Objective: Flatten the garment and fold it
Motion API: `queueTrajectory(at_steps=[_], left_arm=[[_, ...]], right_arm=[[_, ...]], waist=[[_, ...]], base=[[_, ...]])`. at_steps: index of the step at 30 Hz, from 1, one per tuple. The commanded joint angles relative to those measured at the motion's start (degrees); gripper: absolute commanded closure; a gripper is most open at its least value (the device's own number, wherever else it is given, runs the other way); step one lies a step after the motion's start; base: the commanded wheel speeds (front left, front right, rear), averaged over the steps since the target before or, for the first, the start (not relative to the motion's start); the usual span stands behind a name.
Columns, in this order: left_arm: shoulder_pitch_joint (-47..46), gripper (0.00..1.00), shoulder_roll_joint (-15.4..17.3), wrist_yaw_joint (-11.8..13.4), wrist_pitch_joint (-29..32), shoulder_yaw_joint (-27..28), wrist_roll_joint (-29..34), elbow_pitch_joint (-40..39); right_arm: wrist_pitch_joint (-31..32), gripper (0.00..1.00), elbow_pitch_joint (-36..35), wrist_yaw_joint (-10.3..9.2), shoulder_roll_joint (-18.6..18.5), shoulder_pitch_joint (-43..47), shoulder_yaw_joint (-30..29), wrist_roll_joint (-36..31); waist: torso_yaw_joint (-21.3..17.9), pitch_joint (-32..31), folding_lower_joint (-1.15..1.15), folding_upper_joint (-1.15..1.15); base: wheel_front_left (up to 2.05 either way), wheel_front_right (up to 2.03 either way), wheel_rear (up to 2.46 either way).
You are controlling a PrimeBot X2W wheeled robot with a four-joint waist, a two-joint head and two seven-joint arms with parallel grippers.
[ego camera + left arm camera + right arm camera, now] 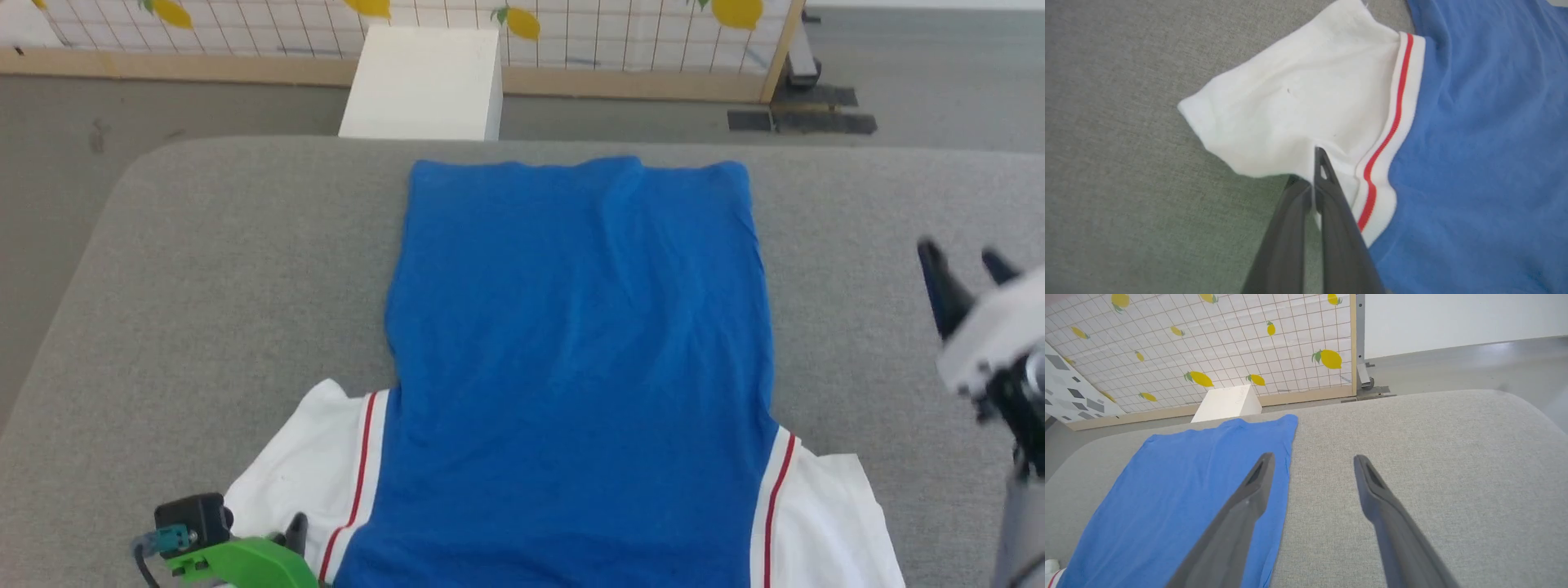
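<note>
The garment (580, 343) lies spread on the grey padded table (204, 269), its royal-blue body smooth, with its straight far edge toward the back. A white sleeve with red-striped trim (302, 465) spreads out at the near left and another (824, 514) at the near right. My left gripper (294, 523) is at the lower left. In the left wrist view its fingers (1310, 167) are shut on the near edge of the left white sleeve (1298, 94), with cloth pinched between them. My right gripper (959, 253) hovers right of the garment (1180, 490), and its jaws (1313, 457) are open around nothing.
A white box (424, 82) stands on the floor just beyond the table's far edge. Behind it runs a lemon-print grid screen (620, 33) with a wooden frame. Bare grey table surface (1433, 457) stretches right of the garment.
</note>
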Motion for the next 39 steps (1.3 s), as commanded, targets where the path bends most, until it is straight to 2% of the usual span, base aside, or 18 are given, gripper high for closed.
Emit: queueTrajectory(at_steps=[1,9,13,16,22,31,32,33,35,39], left_arm=[[-1.2,1.00,0.1,-0.6,-0.7,0.4,-0.3,-1.0],[-4.1,1.00,0.1,-3.3,-2.7,0.0,-1.0,-6.0],[-4.9,1.00,0.1,-4.3,-3.3,0.1,-1.7,-9.1],[-4.9,1.00,-0.3,-4.9,-3.0,0.1,-3.0,-11.9],[-4.0,1.00,0.0,-5.6,-2.1,-0.1,-4.5,-15.8],[-3.1,1.00,-0.1,-6.3,-1.4,-0.6,-6.0,-18.4],[-3.1,1.00,0.0,-6.2,-1.4,-0.7,-5.9,-18.5],[-3.2,1.00,0.0,-6.2,-1.4,-0.7,-5.9,-18.7],[-3.5,1.00,0.2,-6.1,-1.6,-0.5,-5.6,-18.8],[-3.8,1.00,0.5,-5.7,-1.7,-0.3,-5.1,-18.2]], right_arm=[[0.0,0.00,1.9,-0.08,0.1,-3.9,0.4,-1.9],[2.2,0.00,14.5,-0.08,0.1,-26.5,-2.4,-14.2],[6.8,0.00,18.9,-0.08,-0.1,-34.7,-1.7,-22.0],[12.7,0.00,21.7,-0.08,-0.4,-39.5,-0.7,-27.2],[22.8,0.00,24.7,-0.08,-0.1,-45.2,1.0,-31.7],[28.3,0.00,25.3,-0.08,0.0,-46.0,2.6,-33.8],[29.5,0.16,25.5,-0.08,0.0,-45.7,2.3,-33.6],[30.0,0.64,25.3,-0.08,0.0,-45.7,1.8,-33.1],[29.4,1.00,24.7,-0.08,0.0,-45.7,1.5,-32.3],[25.9,1.00,22.8,-0.08,0.0,-45.8,0.2,-29.7]], waist=[[0.2,3.5,0.00,0.00],[5.3,16.7,0.00,0.00],[8.1,22.9,0.00,0.00],[9.7,27.2,0.00,0.00],[11.2,32.6,0.00,0.00],[10.7,35.0,0.00,0.00],[10.4,35.0,0.00,0.00],[10.0,34.7,0.00,0.00],[9.4,33.8,0.00,0.00],[8.0,30.1,0.00,0.00]], base=[[0.00,0.00,0.00],[0.00,0.00,0.00],[0.00,0.00,0.00],[0.00,0.00,0.00],[0.00,0.00,0.00],[0.00,0.00,0.00],[0.00,0.00,0.00],[0.00,0.00,0.00],[0.00,0.00,0.00],[0.00,0.00,0.00]])
